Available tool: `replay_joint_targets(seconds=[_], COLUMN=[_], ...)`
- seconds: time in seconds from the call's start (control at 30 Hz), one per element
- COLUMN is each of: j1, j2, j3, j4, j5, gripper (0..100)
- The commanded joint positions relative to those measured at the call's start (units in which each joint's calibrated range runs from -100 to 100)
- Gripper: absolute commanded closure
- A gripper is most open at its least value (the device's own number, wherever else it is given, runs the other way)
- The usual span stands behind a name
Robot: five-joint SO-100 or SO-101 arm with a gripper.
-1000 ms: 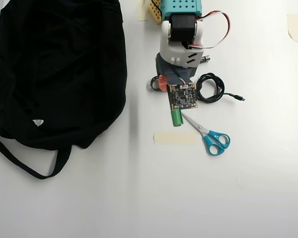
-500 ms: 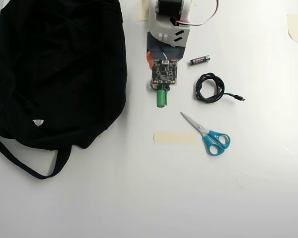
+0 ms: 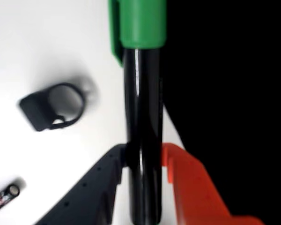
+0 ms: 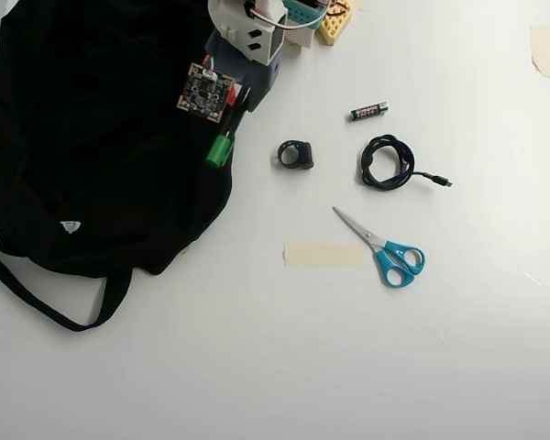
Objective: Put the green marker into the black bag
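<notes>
My gripper (image 3: 143, 161) is shut on the green marker (image 3: 141, 117), its black barrel clamped between a dark finger (image 3: 103, 180) and an orange finger (image 3: 187, 183), green cap pointing away. In the overhead view the gripper (image 4: 235, 103) holds the marker (image 4: 222, 147) over the right edge of the black bag (image 4: 101, 137), which fills the upper left of the table. In the wrist view the bag (image 3: 229, 93) is the dark area to the right of the marker.
On the white table lie a small black ring-shaped clip (image 4: 296, 154), a battery (image 4: 368, 111), a coiled black cable (image 4: 390, 163), blue-handled scissors (image 4: 387, 249) and a strip of tape (image 4: 323, 255). The bag's strap (image 4: 46, 298) loops out at the lower left.
The arm has swung left with the marker, from mid-table beside the cable and scissors to the bag's right edge. The small black clip is now uncovered.
</notes>
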Motion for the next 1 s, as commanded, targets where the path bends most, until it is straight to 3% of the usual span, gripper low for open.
replay_joint_targets(seconds=[0.0, 0.27, 0.6, 0.83, 0.97], j1=[4.4, 16.3, 28.5, 36.5, 36.9], j2=[-2.1, -2.2, 0.0, 22.3, 27.7], j3=[-0.3, -1.3, -1.3, -20.6, -21.9], j4=[-0.4, -1.3, -15.0, -17.3, -18.9], j5=[-0.1, 0.1, 1.9, 1.1, 1.0], gripper=[98, 98, 98, 98, 96])
